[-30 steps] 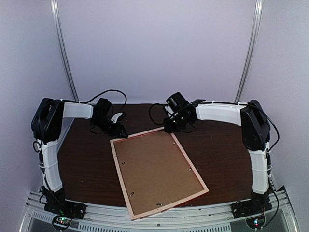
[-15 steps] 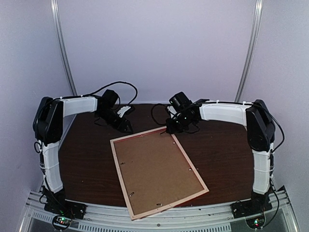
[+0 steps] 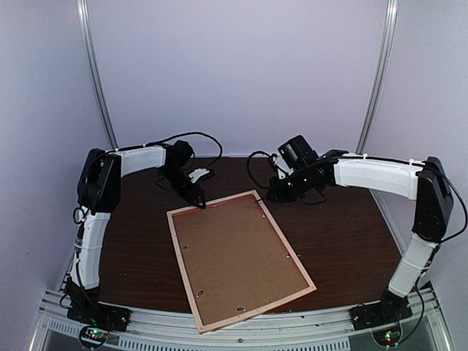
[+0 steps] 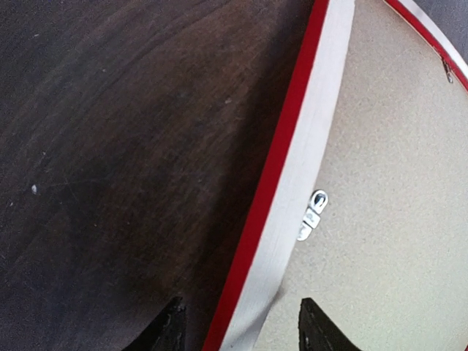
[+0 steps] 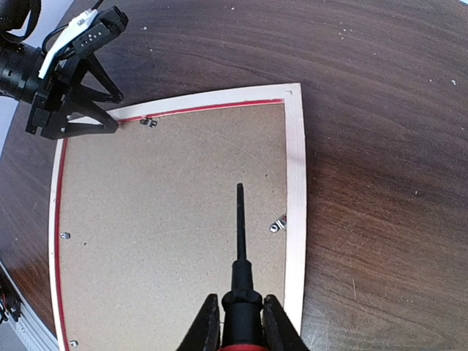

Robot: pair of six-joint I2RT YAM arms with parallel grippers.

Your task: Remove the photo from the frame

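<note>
Straddling the frame (image 4: 303, 183) rim, left jaws open; right jaws gripping a black tool (image 5: 240, 278).

frame (image 4: 300, 168) cropped, tool (image 5: 240, 234) handle cut off

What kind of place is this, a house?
Probably a robot test booth, not a home: plain white walls, left arm and right arm bolted to a metal rail, frame on a table.
</note>
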